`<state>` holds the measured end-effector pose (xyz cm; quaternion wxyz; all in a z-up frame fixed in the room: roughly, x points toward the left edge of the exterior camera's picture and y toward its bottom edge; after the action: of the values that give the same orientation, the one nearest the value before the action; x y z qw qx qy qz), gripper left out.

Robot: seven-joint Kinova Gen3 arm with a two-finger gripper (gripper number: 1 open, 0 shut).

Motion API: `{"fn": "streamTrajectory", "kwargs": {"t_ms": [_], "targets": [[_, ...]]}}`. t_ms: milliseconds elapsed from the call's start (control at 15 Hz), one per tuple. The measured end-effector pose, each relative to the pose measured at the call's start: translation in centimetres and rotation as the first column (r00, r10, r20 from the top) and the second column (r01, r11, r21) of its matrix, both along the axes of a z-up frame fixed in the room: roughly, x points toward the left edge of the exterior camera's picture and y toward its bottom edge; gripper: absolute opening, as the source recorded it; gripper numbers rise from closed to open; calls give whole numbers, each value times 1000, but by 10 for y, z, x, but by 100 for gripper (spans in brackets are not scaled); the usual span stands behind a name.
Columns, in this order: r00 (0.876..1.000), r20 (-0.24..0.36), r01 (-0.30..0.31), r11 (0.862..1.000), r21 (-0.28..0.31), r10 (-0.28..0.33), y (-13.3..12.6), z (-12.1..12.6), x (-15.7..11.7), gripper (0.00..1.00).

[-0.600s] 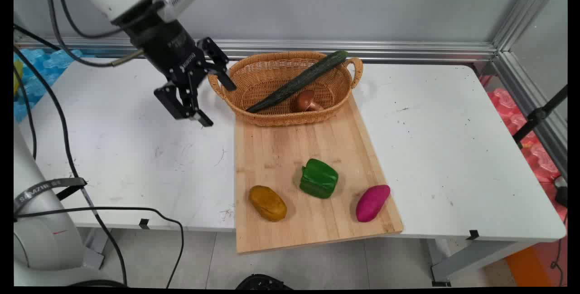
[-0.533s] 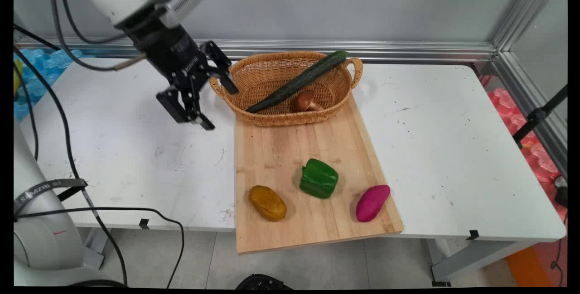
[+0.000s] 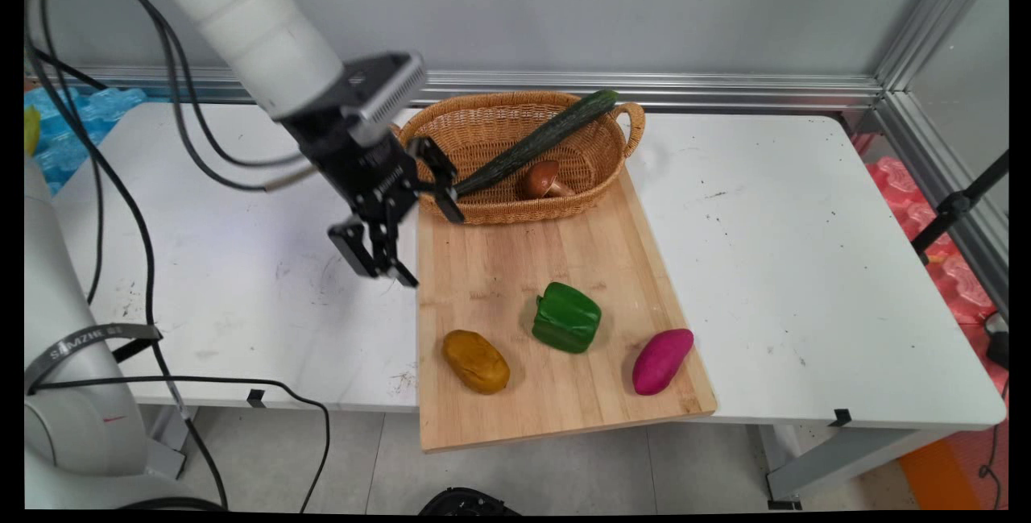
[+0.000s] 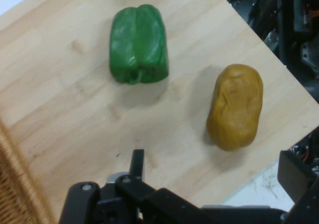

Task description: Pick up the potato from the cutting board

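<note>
While its fingers are standing wide apart and empty, the gripper [image 3: 429, 245] is hovering over the cutting board's [image 3: 515, 265] far-left edge. A wicker basket [image 3: 596, 156] is sitting just beyond it, a brown potato [image 4: 235, 106] and green pepper [image 4: 138, 44] nearer.

Bright, even overhead light; soft shadows; hand view slightly blurred.

Main view: fixed above the table's near side, looking down and across toward the back wall, taking in the whole white table [image 3: 805, 265].

Hand view: mounted on the hand, aimed steeply down, close over the wooden cutting board [image 4: 60, 99].

Shared by both: cutting board [image 3: 564, 265], green bell pepper [image 3: 567, 317] [image 4: 138, 44], brown potato [image 3: 475, 360] [image 4: 235, 106], wicker basket [image 3: 499, 213] edge [image 4: 20, 184].
</note>
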<state>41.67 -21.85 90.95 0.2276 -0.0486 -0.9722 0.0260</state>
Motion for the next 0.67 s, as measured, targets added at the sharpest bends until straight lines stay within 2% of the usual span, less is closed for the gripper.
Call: {"fn": "streamTrajectory", "kwargs": {"t_ms": [267, 667], "targets": [[999, 26, 26, 1000, 11, -27, 6, -30, -27, 100], [997, 70, 35, 999, 34, -37, 15, -72, -63, 100]]}}
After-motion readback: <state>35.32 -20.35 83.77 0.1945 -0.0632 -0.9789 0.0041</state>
